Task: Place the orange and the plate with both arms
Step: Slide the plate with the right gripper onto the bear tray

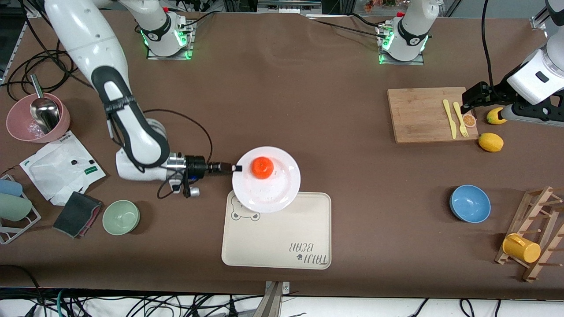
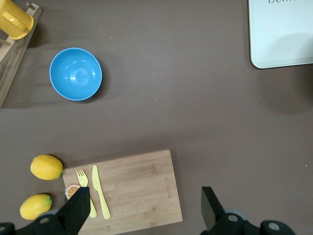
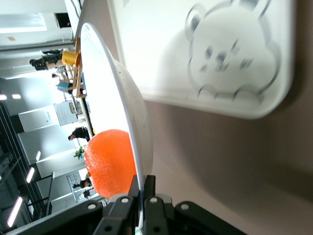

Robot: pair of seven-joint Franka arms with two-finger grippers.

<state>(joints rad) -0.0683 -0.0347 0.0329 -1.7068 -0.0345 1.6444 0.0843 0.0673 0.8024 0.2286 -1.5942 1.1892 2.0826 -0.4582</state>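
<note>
Front view, going across from the right arm's end of the worktop (image 1: 308,110): a pink bowl (image 1: 37,118) with a metal scoop in it, a white packet (image 1: 61,166), a dark cloth (image 1: 77,214) and a green bowl (image 1: 121,216).

Then the right gripper (image 1: 235,167), its fingers clenched on the rim of the plate (image 1: 273,189). The plate is lifted and tipped, its lower part hanging over the bear-print corner of the cream tray (image 1: 282,237). The orange (image 1: 262,167) sits on the plate, close to the pinched edge. In the right wrist view the plate (image 3: 128,127) is seen nearly edge-on, so most of its face is hidden, and the orange (image 3: 110,161) is partly cut off by the fingers (image 3: 128,193). The tray (image 3: 205,54) runs out of frame there.

Toward the left arm's end from the tray: a blue bowl (image 1: 470,203), a cutting board (image 1: 429,113) with a yellow knife (image 1: 450,119), fork (image 1: 461,119) and an orange-slice disc (image 1: 469,120), two lemons (image 1: 491,142), and a wooden rack with a yellow cup (image 1: 521,248), partly cropped.

The left gripper (image 1: 469,100) waits over the board's edge, fingers (image 2: 78,208) spread wide and released, only their tips showing in the left wrist view. It half covers one lemon.
</note>
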